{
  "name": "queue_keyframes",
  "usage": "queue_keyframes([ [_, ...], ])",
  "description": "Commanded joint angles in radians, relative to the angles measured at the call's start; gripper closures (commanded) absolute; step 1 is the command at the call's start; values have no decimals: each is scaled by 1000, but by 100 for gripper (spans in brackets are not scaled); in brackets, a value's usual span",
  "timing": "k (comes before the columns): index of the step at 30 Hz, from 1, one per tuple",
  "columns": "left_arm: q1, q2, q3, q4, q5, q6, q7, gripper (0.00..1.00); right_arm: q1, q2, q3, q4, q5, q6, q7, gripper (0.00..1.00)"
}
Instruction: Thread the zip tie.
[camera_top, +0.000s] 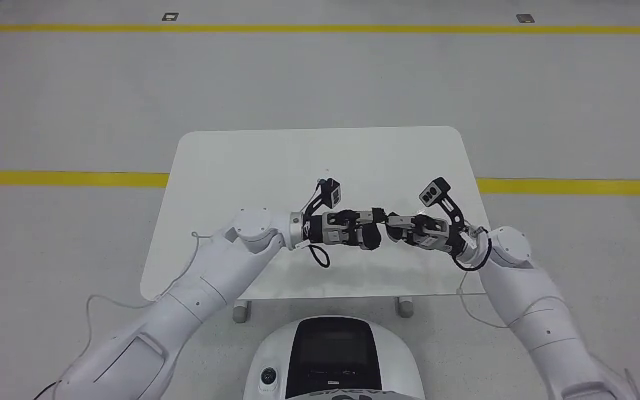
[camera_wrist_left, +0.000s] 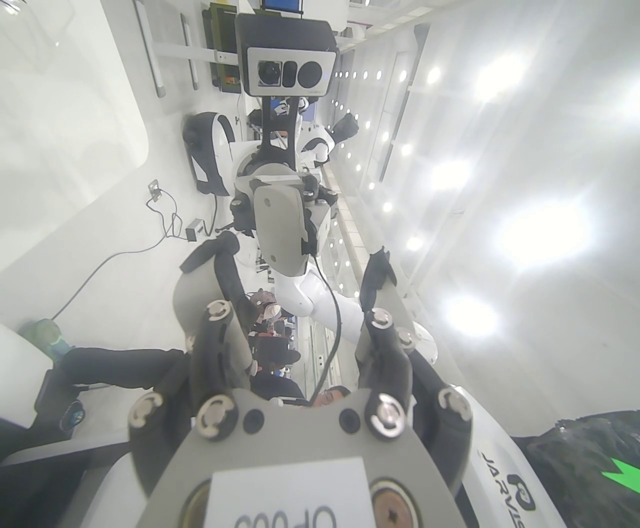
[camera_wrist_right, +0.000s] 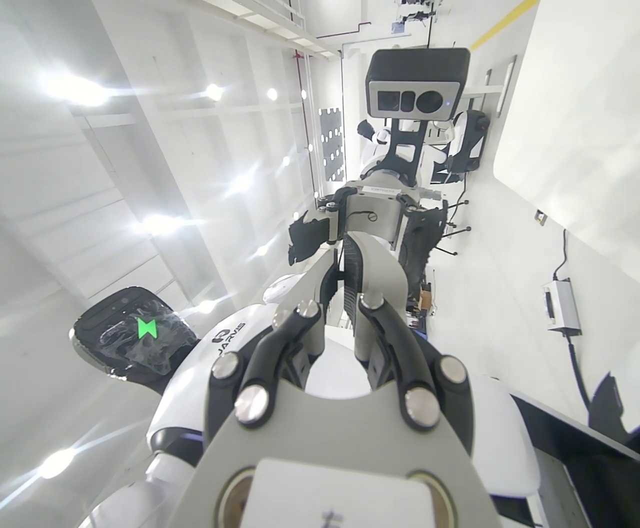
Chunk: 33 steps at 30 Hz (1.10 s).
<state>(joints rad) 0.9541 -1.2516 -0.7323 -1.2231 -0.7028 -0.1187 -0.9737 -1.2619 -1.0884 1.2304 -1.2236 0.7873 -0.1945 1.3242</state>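
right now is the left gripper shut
No, the left gripper has its fingers spread wide apart in the left wrist view.

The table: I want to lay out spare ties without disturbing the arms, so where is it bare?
The far half of the table is bare, from its back edge to mid-table, including both far corners. It is crowded across the near middle, where the left gripper and right gripper face each other, and out toward both near corners behind them.

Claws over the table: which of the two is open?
The left claw: its black-tipped fingers stand wide apart, facing the right claw, whose fingers are pressed together.
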Motion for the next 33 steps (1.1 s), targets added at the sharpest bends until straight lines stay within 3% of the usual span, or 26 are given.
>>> queue_keyframes([
  [1,0,0,0,0,3,1,3,49,2,0,-1,3,-7,2,-5,100],
  [13,0,-1,-3,0,26,8,20,49,5,-1,-3,3,-27,9,-20,100],
  [22,4,0,-9,-3,34,10,27,62,6,0,1,7,-33,17,-23,100],
  [33,6,0,-12,-7,44,16,31,66,4,4,13,10,-44,21,-18,100],
])
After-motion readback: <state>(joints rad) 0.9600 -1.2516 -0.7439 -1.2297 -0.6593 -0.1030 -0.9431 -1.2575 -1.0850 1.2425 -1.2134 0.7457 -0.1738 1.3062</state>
